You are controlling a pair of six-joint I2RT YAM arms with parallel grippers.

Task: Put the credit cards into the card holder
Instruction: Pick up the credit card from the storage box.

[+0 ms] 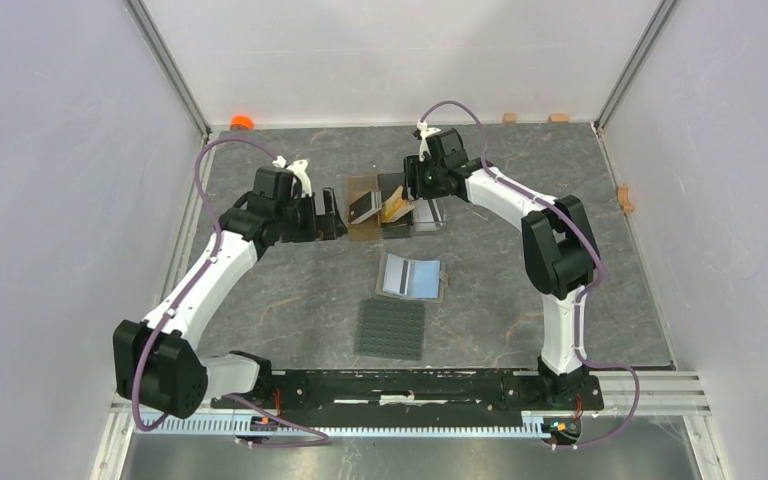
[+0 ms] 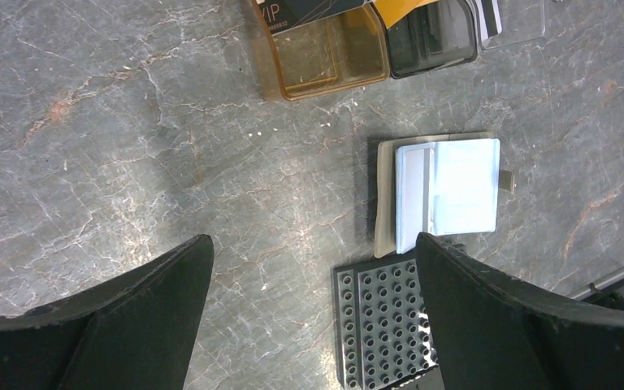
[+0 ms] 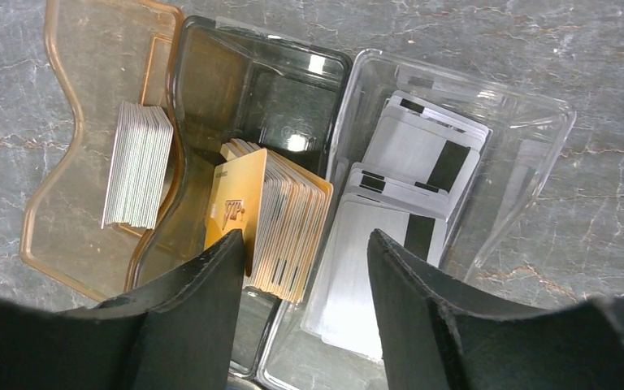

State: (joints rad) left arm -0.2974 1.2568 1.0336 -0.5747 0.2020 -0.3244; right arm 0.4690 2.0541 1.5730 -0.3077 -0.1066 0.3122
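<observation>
The card holder (image 1: 412,277) lies open on the table with its clear bluish pockets up. It also shows in the left wrist view (image 2: 447,195). The cards stand in a three-slot stand (image 1: 430,222): a stack seen edge-on (image 3: 136,166) in the amber slot, gold-orange cards (image 3: 272,215) in the dark middle slot, and white-silver cards (image 3: 410,175) with black stripes in the clear slot. My right gripper (image 3: 305,256) is open and empty just above the gold stack and the slot wall beside it. My left gripper (image 2: 313,244) is open and empty over bare table left of the stand.
A dark grey studded mat (image 1: 392,328) lies just in front of the card holder; it also shows in the left wrist view (image 2: 382,325). White walls close in the table on three sides. An orange object (image 1: 241,122) sits in the far left corner.
</observation>
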